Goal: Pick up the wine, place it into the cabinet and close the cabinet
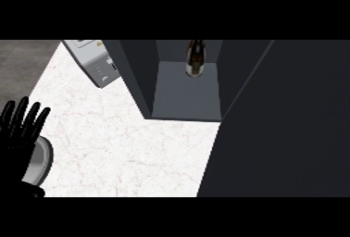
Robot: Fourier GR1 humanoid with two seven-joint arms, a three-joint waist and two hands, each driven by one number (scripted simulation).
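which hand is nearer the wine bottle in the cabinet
Left, as far as shows. The left hand rests open at the view's left edge, well apart from the wine bottle inside the cabinet. The right hand isn't in view.

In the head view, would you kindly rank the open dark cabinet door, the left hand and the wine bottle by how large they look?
1. Dark cabinet door, largest by far.
2. Black left hand.
3. Dark wine bottle inside the cabinet; it stands farther from the camera, so its rank is unsure.
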